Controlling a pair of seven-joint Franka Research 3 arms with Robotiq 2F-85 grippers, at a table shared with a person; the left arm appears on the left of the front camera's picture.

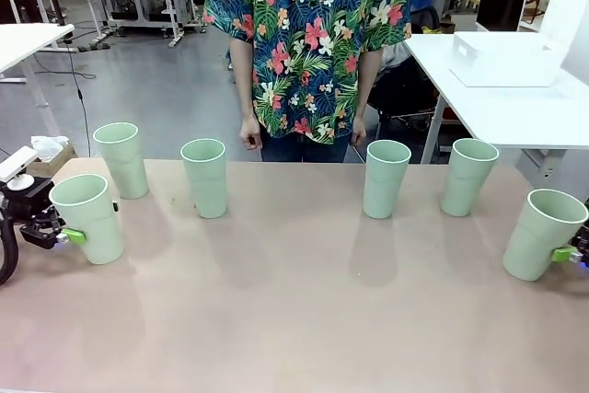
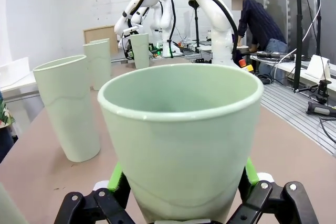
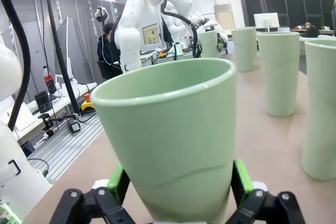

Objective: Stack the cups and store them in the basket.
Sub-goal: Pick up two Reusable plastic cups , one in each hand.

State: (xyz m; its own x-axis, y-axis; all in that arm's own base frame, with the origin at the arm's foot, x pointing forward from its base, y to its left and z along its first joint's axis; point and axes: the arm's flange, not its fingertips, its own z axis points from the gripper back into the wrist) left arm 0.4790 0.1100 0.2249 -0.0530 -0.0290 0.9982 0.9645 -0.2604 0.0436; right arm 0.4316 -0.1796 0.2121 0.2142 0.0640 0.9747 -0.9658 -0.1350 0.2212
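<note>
While our left jaws squeeze the left cup [image 1: 87, 218] low down and our right jaws squeeze the right cup [image 1: 543, 232], both at the ends of the table [image 1: 294, 319], we should lift them straight up, keep them level, and lower each softly into a standing cup [image 1: 204, 177] nearby

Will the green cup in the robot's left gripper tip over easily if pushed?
Probably: the cup is tall, its base narrower than its rim, so a high push would likely topple it. It looks like thin, empty plastic, so likely light. The left gripper holds it low, so it may wobble when lifted.
</note>
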